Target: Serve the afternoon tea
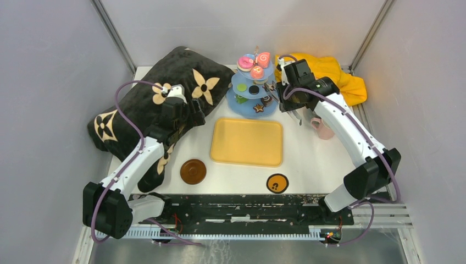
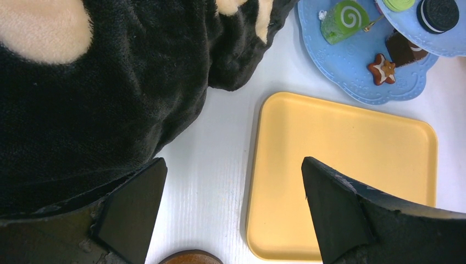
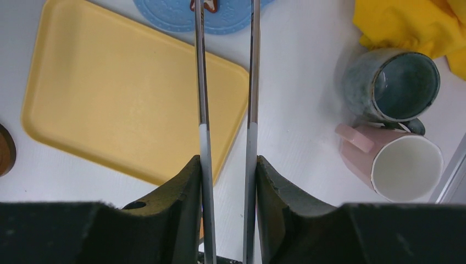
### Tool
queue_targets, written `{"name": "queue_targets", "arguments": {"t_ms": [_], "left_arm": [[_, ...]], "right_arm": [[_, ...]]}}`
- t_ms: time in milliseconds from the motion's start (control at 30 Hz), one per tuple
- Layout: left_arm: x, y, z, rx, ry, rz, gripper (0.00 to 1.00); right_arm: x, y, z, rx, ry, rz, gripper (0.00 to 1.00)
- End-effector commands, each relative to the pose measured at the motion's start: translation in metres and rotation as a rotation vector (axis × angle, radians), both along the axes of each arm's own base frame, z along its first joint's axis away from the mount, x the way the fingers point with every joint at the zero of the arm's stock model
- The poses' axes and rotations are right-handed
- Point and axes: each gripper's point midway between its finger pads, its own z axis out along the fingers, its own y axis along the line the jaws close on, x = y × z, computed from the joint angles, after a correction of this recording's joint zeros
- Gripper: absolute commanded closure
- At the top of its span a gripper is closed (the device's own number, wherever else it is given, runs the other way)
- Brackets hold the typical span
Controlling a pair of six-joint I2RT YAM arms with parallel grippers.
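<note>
The light-blue three-tier stand (image 1: 248, 105) stands at the back centre with pink swirl rolls (image 1: 262, 59) on top and a star biscuit (image 1: 258, 108) on the bottom tier. The left wrist view shows the star biscuit (image 2: 382, 69), a green roll (image 2: 343, 21) and a chocolate (image 2: 405, 48). My right gripper (image 1: 287, 103) (image 3: 226, 162) is shut on metal tongs (image 3: 203, 82), whose tips reach the right edge of the stand's middle tier. The grey mug (image 3: 393, 85) and pink cup (image 3: 395, 159) lie to its right. My left gripper (image 1: 193, 116) (image 2: 231, 165) is open and empty beside the tray.
A flat yellow tray (image 1: 247, 142) lies mid-table. Two round brown coasters (image 1: 193, 171) (image 1: 277, 183) sit near the front edge. A black cushion with beige flowers (image 1: 159, 104) fills the left side. A yellow cloth (image 1: 340, 77) is at the back right.
</note>
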Motion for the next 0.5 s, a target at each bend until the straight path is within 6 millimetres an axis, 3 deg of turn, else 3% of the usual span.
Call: {"name": "queue_targets", "arguments": {"t_ms": [0, 300, 467], "left_arm": [[0.011, 0.001, 0.028, -0.028, -0.079, 0.030, 0.00], [0.009, 0.002, 0.028, -0.023, -0.076, 0.020, 0.00], [0.007, 0.002, 0.029, -0.023, -0.077, 0.020, 0.00]], "right_arm": [[0.031, 0.004, 0.021, 0.037, -0.100, -0.030, 0.74], [0.049, 0.011, 0.015, 0.060, -0.111, -0.042, 0.73], [0.057, 0.016, 0.012, 0.075, -0.112, -0.038, 0.65]]}}
